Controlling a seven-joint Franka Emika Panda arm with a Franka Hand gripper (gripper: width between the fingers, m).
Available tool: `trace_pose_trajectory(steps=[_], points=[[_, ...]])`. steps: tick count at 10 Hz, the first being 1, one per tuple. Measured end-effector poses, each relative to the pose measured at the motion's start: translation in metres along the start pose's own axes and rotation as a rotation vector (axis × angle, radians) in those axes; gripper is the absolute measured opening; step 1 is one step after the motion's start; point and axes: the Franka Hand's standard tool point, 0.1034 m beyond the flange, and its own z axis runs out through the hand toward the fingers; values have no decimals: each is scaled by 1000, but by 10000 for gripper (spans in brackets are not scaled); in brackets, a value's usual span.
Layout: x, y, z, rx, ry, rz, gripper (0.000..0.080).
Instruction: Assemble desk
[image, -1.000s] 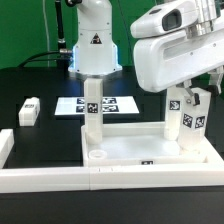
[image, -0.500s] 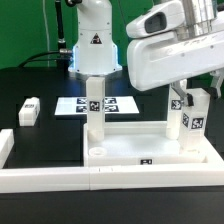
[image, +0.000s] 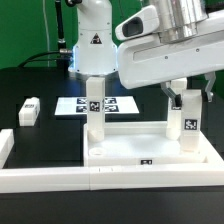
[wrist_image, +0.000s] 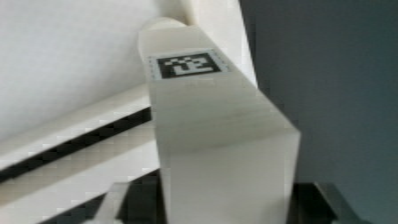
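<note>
The white desk tabletop (image: 125, 158) lies inside the border rails with its rim up. One tagged white leg (image: 95, 112) stands upright in its far corner on the exterior view's left. A second tagged leg (image: 187, 120) stands upright at the near corner on the exterior view's right, and my gripper (image: 187, 97) is shut on its upper part from above. In the wrist view this leg (wrist_image: 210, 120) fills the frame, its foot against the tabletop (wrist_image: 71, 60), with my gripper (wrist_image: 214, 208) clamped on either side of it. A third loose leg (image: 28, 110) lies on the black table at the exterior view's left.
Long white L-shaped border rails (image: 50, 176) run along the front and the left end. The marker board (image: 72, 104) lies flat behind the tabletop. The arm's white base (image: 93, 45) stands at the back, with a green wall behind it.
The white wrist body has swung toward the exterior view's left over the last second. The held leg has stayed at the same corner, and the jaws have kept their grip.
</note>
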Motion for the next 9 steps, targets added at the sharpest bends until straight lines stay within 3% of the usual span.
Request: trace_pose_trajectory(steps=[2,6,9], points=[[0,-1,0,15,-4,149,304],[2,-1,1,6,1,405,304],[2,3,0,28,-5,521,304]])
